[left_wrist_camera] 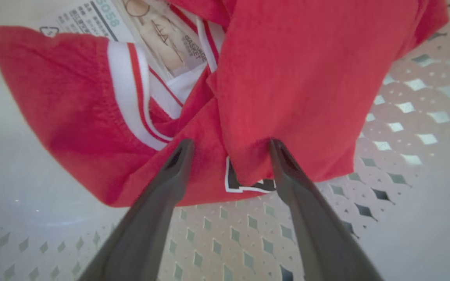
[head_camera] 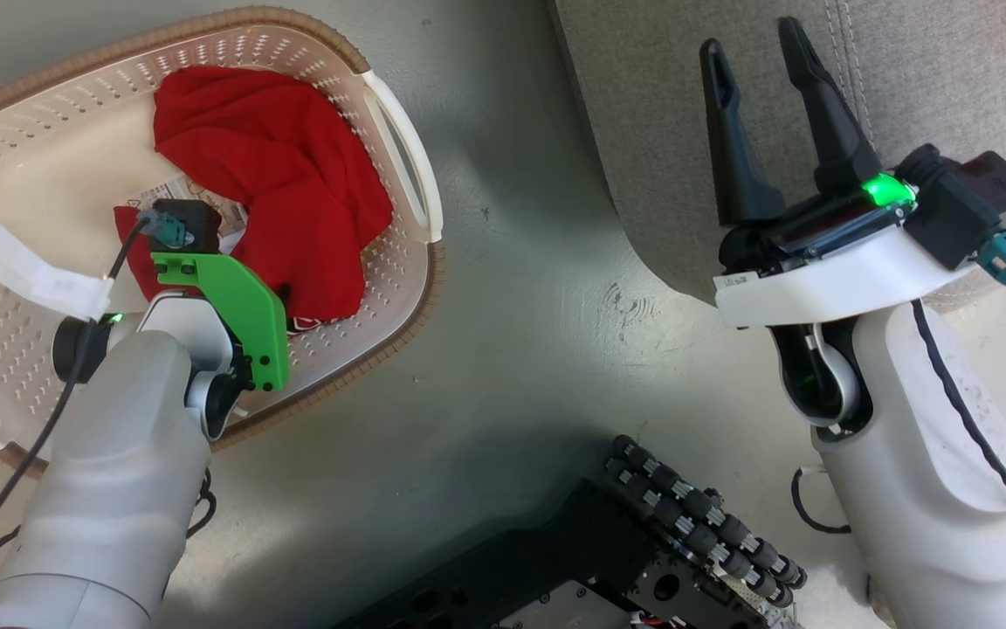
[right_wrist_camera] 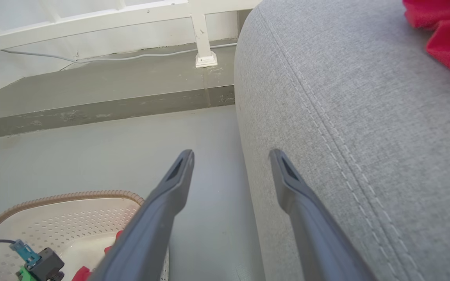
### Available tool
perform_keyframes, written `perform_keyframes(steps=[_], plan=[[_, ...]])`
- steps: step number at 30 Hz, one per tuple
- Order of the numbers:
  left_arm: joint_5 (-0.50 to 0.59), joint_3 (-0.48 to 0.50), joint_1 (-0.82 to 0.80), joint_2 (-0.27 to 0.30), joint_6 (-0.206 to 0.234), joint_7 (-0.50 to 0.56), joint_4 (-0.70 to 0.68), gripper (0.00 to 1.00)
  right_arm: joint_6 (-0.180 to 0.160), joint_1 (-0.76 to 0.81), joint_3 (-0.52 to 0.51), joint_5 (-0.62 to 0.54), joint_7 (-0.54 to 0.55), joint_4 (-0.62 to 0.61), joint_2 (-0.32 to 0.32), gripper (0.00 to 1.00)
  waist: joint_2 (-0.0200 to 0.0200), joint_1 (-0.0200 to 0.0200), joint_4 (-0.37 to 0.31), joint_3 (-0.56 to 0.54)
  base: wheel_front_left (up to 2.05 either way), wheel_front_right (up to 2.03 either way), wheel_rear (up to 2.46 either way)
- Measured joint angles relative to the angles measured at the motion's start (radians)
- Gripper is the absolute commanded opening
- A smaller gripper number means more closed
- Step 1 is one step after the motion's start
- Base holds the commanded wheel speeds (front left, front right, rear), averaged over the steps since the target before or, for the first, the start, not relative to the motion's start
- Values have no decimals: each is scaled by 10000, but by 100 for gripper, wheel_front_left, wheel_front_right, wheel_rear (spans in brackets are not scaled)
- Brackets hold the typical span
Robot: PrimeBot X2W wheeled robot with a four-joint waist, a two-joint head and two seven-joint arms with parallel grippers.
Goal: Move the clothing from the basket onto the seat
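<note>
The cream perforated basket (head_camera: pixel 398 157) sits at the upper left of the head view with the red clothing (head_camera: pixel 293 183) bunched inside. My left arm (head_camera: pixel 119 393) reaches down into it, its wrist hiding the fingers there. In the left wrist view my left gripper (left_wrist_camera: pixel 229 146) is open, both tips touching the red clothing (left_wrist_camera: pixel 287 78), with a fold and some black-and-white lettering between them. My right gripper (head_camera: pixel 752 39) is open and holds nothing, hovering at the rounded corner of the grey seat (head_camera: pixel 643 105). Another red garment (right_wrist_camera: pixel 443 35) lies on the seat (right_wrist_camera: pixel 365 117).
A printed paper label (left_wrist_camera: pixel 162 39) lies on the basket floor under the clothing. My base with black rollers (head_camera: pixel 695 524) is at the bottom middle. Grey floor (head_camera: pixel 512 332) separates basket and seat. A white railing post (right_wrist_camera: pixel 205 58) and a cable stand beyond a low step.
</note>
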Motion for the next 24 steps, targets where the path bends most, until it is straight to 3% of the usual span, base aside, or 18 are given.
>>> perform_keyframes(steps=[1,3,13,24], plan=[[-35,15,-16,-8,-29,61,42,45,17,-32,0,6,-6,8,4,100,0,0,-5,-4,0,0,0],[-36,35,-64,-25,-82,65,159,0,17,-35,0,73,-6,35,10,100,0,0,-16,-14,0,0,0],[-94,2,-388,-59,-213,35,566,0,111,-88,-6,157,-21,272,44,100,0,0,-41,-102,0,0,0],[29,-382,-408,-431,-280,-1057,545,0,205,-298,-221,-174,-21,328,-13,100,0,-1,293,-673,0,0,0]])
